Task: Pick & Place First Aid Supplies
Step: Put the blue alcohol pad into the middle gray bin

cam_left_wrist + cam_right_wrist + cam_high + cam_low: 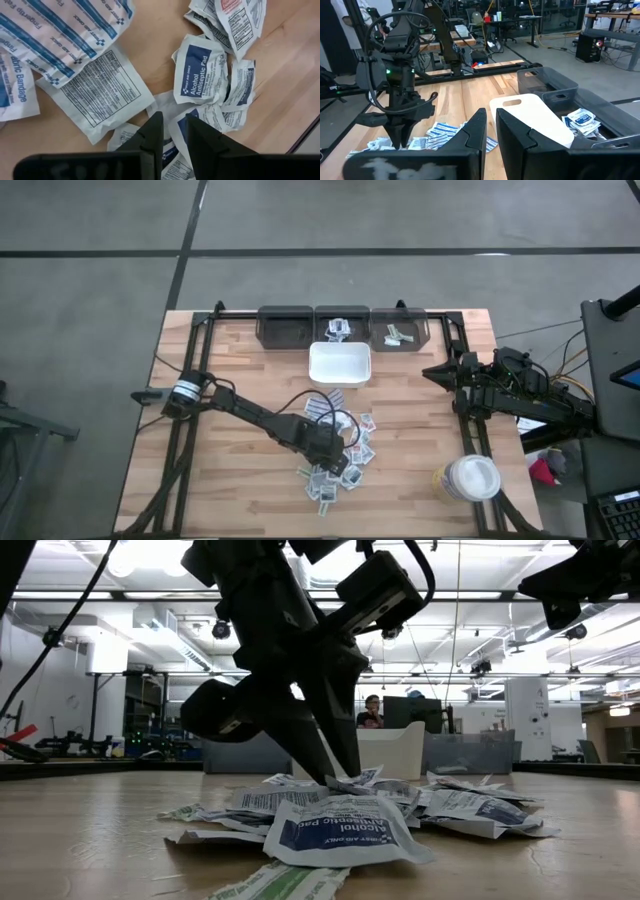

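Nearest the low camera lies a green-and-white strip packet [345, 830], at the front edge of the heap of first aid supplies [340, 450] scattered on the wooden surface [230, 380]. Reading from left to right across that surface: the left arm reaches in from the left edge and its left gripper [328, 448] is down in the middle of the heap, its jaws drawn to a narrow gap with the tips pressed among the overlapping packets; whether they have truly pinched one I cannot tell, as the wrist view only shows the fingertips [155, 131] straddling a pale packet. Beyond the heap sits the white tray [340, 364], with three dark bins [342, 327] behind it, two of them already holding a few packets. Farther right the right gripper [434, 372] waits above the surface edge, its jaws nearly closed on nothing, and a white-lidded jar [467, 479] stands near the front right. I judge the step in hand to be the pick; next comes a clean lift of a single packet, then carrying it to a bin
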Tool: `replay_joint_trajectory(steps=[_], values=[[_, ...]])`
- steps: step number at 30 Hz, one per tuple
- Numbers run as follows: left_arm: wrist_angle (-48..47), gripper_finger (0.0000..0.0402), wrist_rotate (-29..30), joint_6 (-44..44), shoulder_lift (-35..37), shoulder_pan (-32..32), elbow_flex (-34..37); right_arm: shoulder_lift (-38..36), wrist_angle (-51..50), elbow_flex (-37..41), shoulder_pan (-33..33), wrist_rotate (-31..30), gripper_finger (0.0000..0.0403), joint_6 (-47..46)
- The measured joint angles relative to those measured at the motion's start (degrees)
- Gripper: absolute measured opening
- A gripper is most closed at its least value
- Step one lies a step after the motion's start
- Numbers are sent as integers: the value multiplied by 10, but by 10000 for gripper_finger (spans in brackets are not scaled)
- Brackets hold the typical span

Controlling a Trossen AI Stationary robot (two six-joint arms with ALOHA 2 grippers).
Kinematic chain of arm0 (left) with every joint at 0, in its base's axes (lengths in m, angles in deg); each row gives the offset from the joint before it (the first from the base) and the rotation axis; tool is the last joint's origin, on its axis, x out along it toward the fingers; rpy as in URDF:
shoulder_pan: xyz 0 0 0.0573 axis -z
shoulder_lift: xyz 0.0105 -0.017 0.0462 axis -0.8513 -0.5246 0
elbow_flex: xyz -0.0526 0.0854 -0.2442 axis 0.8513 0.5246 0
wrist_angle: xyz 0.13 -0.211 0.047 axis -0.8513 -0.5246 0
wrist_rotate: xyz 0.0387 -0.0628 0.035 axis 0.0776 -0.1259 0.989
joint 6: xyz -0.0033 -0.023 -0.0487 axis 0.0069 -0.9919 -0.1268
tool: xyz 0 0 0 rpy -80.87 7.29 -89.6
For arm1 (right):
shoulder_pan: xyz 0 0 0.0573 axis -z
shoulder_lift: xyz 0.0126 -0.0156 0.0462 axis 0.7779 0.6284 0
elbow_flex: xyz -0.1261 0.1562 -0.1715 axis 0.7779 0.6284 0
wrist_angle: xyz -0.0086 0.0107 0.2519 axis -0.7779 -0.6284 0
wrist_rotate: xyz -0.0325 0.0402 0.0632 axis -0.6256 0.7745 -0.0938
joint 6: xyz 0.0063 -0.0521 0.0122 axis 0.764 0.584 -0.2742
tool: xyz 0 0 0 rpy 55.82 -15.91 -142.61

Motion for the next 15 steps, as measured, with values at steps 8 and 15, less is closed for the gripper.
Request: replay_joint_trajectory(steps=[8, 15], values=[[-1, 74, -30, 6, -1, 0, 9, 0, 0, 0, 0, 0, 38, 0], [11, 74, -31, 15, -1, 0, 9, 0, 0, 0, 0, 0, 38, 0]])
